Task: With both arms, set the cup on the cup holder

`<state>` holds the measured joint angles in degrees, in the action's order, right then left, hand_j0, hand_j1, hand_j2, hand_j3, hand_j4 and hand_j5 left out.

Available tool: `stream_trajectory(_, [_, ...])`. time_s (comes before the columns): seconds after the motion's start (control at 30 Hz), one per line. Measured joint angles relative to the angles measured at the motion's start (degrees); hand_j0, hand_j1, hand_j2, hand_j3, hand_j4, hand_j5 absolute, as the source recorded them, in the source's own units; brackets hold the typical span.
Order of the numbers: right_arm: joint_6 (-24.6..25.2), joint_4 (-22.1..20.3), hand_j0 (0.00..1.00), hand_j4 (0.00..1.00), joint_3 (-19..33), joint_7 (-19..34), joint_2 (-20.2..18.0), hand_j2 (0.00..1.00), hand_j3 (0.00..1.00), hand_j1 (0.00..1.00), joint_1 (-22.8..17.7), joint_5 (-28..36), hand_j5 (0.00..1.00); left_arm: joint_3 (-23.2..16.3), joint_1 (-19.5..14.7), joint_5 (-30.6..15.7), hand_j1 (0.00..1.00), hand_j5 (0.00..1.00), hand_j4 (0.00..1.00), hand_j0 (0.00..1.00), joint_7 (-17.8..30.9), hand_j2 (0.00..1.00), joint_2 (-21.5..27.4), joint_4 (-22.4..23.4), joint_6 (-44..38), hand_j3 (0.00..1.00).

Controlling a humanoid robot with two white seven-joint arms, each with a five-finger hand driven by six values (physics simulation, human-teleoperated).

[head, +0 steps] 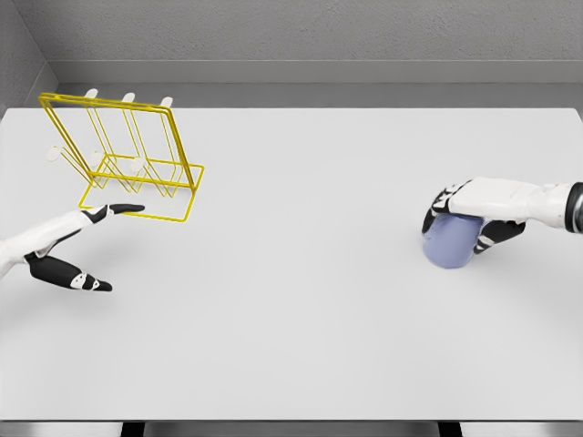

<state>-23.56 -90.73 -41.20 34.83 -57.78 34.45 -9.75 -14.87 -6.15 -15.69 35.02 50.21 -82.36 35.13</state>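
Cup (449, 245): you find it on the right side of the table (301, 300), pale blue, standing on the surface with nothing visible inside it; whether its mouth faces up or down you cannot tell from this angle.
Right hand (469, 218): your fingers wrap over the cup from above and from its right side, thumb and fingers curled around the wall, so you appear to hold it already.
Left hand (77, 246): it lies flat and spread, index stretched out toward the holder's near edge, thumb swung apart toward you; it grips nothing.
Cup holder (137, 155): a yellow wire rack at the far left, its frame leaning, with white-tipped pegs rising along the top; every peg is bare.
Key relation: the holder lies well apart from the cup, across the table to the left and slightly farther away. Your left hand sits just beside the rack's base; your right hand owns the cup.
Next move, as a judgement: you likely need to carry the cup leftward toward the middle, where the left hand can meet it.
Risk: the thin rack may tip if nudged.
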Motion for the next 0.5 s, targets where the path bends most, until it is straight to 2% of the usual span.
stream_trajectory(0.5, [-0.35,-2.49,0.56,0.56,0.59,0.19,-0.54,0.56,0.56,0.56,2.72,-0.28,0.56,0.0,0.09,-0.01,1.0,1.0,1.0,1.0,0.0,1.0,0.26,-0.05,0.0,1.0])
